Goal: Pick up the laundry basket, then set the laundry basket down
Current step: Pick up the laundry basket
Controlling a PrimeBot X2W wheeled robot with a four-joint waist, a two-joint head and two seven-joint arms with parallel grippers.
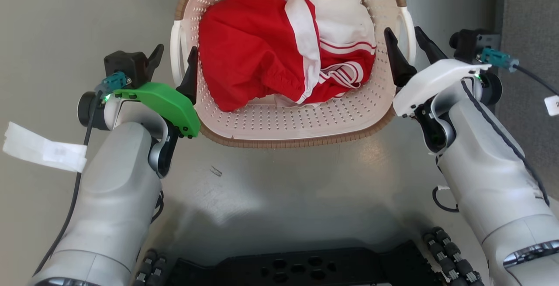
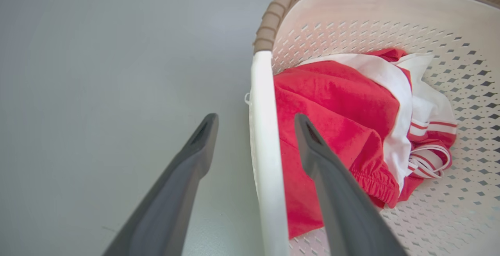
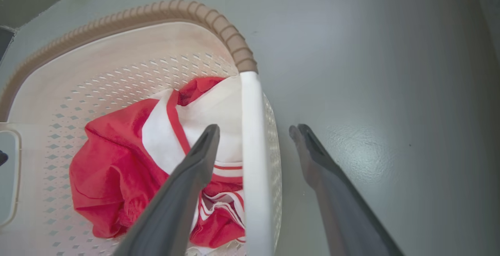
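Both spread wide, the left tool [image 1: 177, 50] and right tool [image 1: 402, 32] each straddle 1 white loop handle [image 2: 261, 131] of the cream-white perforated plastic laundry basket [image 1: 284, 124] holding red-and-white clothes [image 1: 249, 50].

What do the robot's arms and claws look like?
Both forearms are smooth silver-grey shells. The left gripper has a bright green cover, the right gripper a white one; each ends in two long, dark, tapering fingers. At both wrists sit teal cable connectors.
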